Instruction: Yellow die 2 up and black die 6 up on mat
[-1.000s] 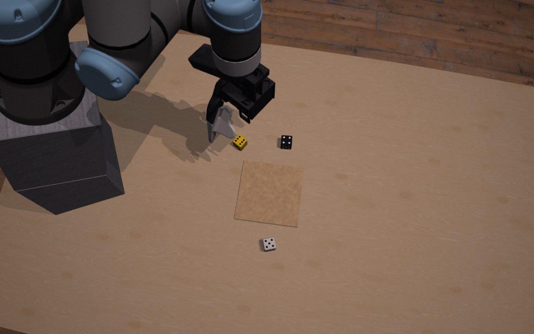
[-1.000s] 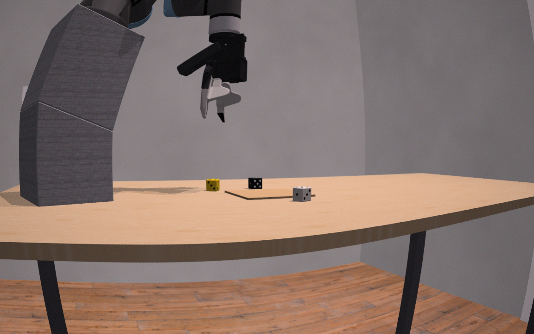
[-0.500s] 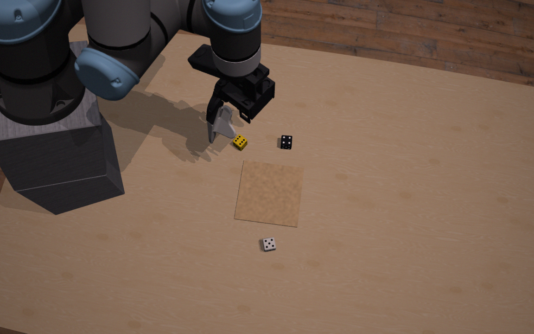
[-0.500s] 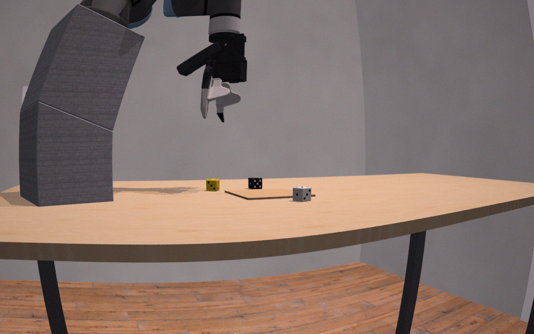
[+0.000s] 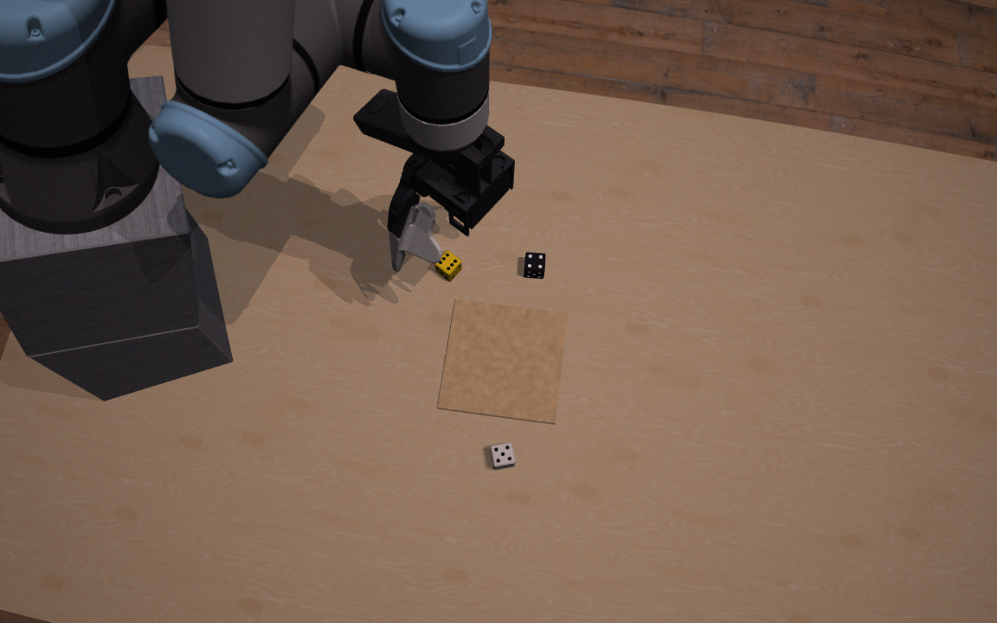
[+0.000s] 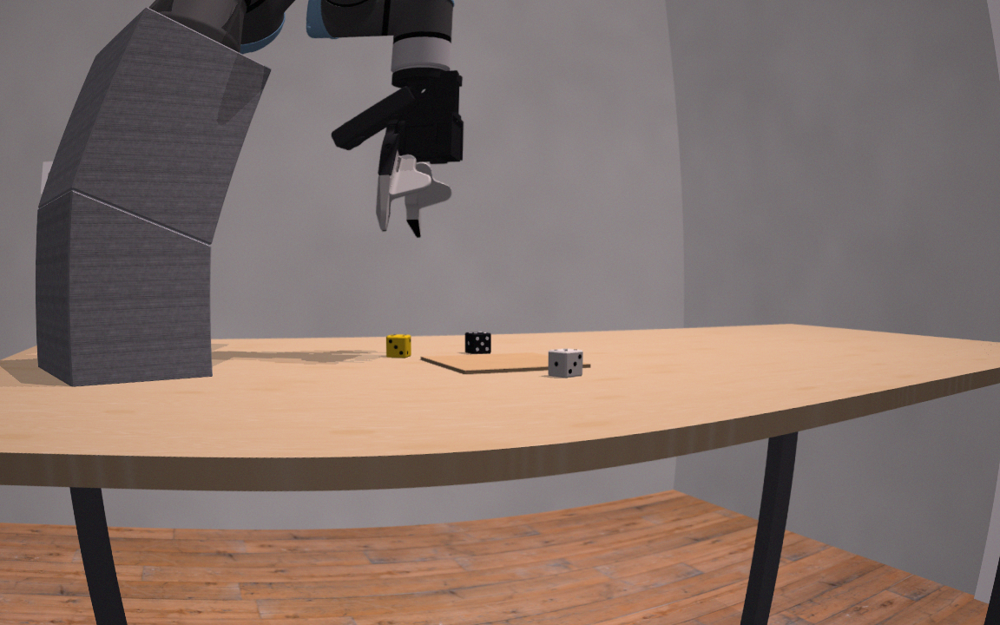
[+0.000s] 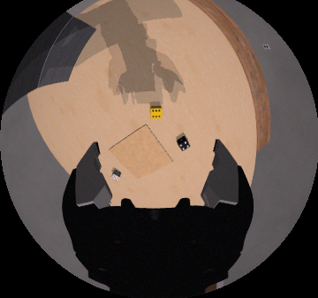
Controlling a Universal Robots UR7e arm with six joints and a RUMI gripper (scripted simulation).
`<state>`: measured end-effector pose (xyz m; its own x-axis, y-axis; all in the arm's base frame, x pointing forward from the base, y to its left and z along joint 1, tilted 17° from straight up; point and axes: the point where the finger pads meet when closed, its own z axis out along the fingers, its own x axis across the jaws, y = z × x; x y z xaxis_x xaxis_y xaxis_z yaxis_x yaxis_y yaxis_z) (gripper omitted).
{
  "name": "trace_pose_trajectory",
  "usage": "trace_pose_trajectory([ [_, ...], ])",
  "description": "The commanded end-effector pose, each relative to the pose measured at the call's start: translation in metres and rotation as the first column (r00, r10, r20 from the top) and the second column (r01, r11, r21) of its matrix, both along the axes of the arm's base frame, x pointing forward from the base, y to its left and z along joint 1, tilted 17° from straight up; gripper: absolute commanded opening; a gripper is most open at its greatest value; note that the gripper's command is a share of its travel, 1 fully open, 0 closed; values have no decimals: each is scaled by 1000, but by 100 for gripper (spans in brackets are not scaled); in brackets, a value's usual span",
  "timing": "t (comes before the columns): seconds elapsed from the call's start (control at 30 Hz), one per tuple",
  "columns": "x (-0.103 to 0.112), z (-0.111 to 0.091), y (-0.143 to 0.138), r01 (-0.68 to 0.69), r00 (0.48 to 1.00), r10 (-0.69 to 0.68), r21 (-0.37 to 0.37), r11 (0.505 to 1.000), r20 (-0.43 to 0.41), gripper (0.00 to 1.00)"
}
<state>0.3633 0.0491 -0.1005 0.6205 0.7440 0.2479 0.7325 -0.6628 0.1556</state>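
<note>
Between the yellow die (image 5: 447, 265) (image 6: 398, 345) (image 7: 156, 112) and the black die (image 5: 535, 265) (image 6: 477, 342) (image 7: 183, 142) there was a gap of bare table (image 5: 719, 465) (image 6: 293, 404) (image 7: 199, 59), and the air over all the dice was free, below the raised tool (image 5: 428, 236) (image 6: 400, 231) (image 7: 155, 141). Low down, these two dice stood in the way along one side of the mat (image 5: 502, 360) (image 6: 480, 362) (image 7: 141, 151), and the white die (image 5: 502, 455) (image 6: 565, 363) (image 7: 116, 174) near its opposite side.
</note>
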Motion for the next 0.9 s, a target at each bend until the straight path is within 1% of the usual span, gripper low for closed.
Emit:
trace_pose_trajectory([
  [0.0, 7, -20, 1, 0, 1000, 0, -1, 1000, 3, 100],
  [0.07, 7, -20, 1, 0, 1000, 0, -1, 1000, 3, 100],
  [0.17, 10, -33, 3, 0, 1000, 0, -1, 1000, 2, 100],
  [0.23, 10, -37, 4, 0, 1000, 0, -1, 1000, 2, 100],
  [0.33, 11, -39, 4, 0, 1000, 0, -1, 1000, 2, 100],
  [0.37, 11, -39, 4, 0, 1000, 0, -1, 1000, 2, 24],
  [0.87, 11, -39, 4, 0, 1000, 0, -1, 1000, 2, 24],
])
